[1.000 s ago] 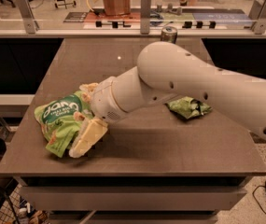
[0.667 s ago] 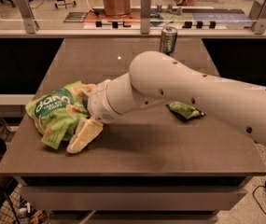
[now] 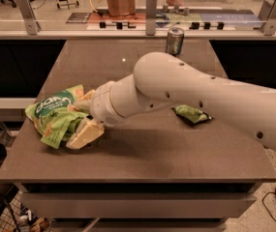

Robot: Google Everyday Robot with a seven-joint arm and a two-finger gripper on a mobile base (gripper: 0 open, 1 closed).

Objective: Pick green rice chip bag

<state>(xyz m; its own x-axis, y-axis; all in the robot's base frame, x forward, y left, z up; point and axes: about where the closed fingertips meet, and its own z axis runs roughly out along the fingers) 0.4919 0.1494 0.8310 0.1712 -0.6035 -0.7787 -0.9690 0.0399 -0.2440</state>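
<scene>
The green rice chip bag (image 3: 54,114) is bright light-green with a dark green oval logo and white letters. It sits crumpled near the table's left edge. My gripper (image 3: 82,119) reaches in from the right and its cream fingers (image 3: 84,134) are closing on the bag's right side, one above and one below. The bag still rests on the table. My white arm crosses the table's middle.
A smaller olive-green bag (image 3: 191,114) lies on the brown table (image 3: 152,153) partly hidden by my arm. A drink can (image 3: 174,41) stands at the far edge. A glass railing and shelf run behind the table.
My gripper has moved left and a little down with the chip bag between its fingers. The arm has swung so the can at the back shows fully.
</scene>
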